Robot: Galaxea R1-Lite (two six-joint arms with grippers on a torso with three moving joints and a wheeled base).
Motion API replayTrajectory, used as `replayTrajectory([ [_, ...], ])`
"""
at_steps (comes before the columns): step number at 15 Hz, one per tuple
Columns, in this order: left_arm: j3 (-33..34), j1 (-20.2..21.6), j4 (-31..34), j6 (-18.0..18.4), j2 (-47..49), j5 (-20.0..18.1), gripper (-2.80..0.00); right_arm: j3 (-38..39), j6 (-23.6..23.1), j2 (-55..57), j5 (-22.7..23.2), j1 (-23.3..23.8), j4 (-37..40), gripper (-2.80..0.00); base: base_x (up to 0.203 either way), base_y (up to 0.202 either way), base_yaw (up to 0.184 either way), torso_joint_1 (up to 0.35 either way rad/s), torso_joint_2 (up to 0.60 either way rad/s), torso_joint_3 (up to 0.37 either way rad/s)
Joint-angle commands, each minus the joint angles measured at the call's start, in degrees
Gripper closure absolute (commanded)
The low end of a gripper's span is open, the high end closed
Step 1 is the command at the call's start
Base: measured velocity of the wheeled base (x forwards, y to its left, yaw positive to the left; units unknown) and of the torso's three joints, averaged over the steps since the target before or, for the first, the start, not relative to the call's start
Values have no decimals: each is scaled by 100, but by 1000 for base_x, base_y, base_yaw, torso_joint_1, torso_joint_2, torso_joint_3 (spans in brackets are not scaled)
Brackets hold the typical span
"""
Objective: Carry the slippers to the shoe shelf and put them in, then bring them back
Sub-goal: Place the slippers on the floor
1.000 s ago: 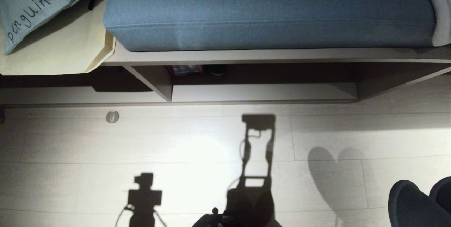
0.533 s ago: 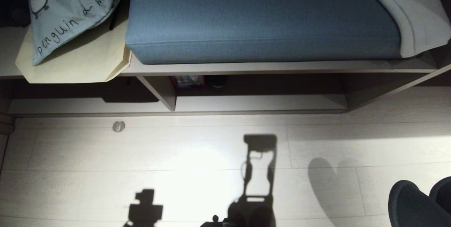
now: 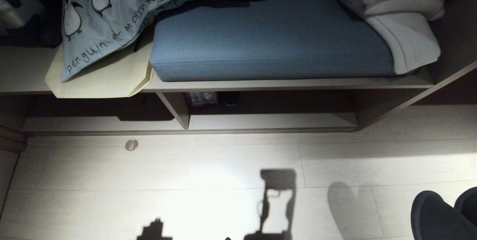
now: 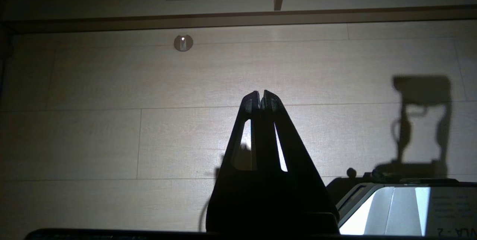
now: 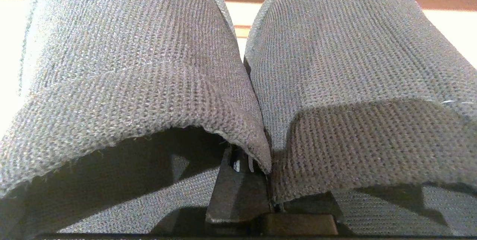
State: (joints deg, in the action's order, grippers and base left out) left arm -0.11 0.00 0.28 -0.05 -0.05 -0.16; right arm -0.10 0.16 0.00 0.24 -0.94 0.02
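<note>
The right gripper (image 5: 242, 180) pinches the dark charcoal knit slippers (image 5: 238, 83) together by their inner edges, well short of the pale beige wood-grain shoe shelf (image 3: 272, 120). Keep that pinch firm; approach the shelf opening squarely. The left gripper (image 4: 261, 96) hangs pressed together, idle.

Left gripper (image 4: 261, 100) — black, tapering slotted fingers (image 4: 249, 128); white labelled panel (image 4: 410, 210) in a dark frame.

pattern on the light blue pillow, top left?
Penguins with handwritten black lettering on the pillow; head view shows it best.
</note>
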Motion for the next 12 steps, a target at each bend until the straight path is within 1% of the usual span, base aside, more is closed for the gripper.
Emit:
replayTrajectory([
  [1,-7,0,-2,-4,5,-2,0,1,2,9,2,-3,-2,0,0,0,0,-1,-2,199],
  [12,2,0,-2,-4,5,-2,0,1,2,9,2,-3,-2,0,0,0,0,3,4,205],
])
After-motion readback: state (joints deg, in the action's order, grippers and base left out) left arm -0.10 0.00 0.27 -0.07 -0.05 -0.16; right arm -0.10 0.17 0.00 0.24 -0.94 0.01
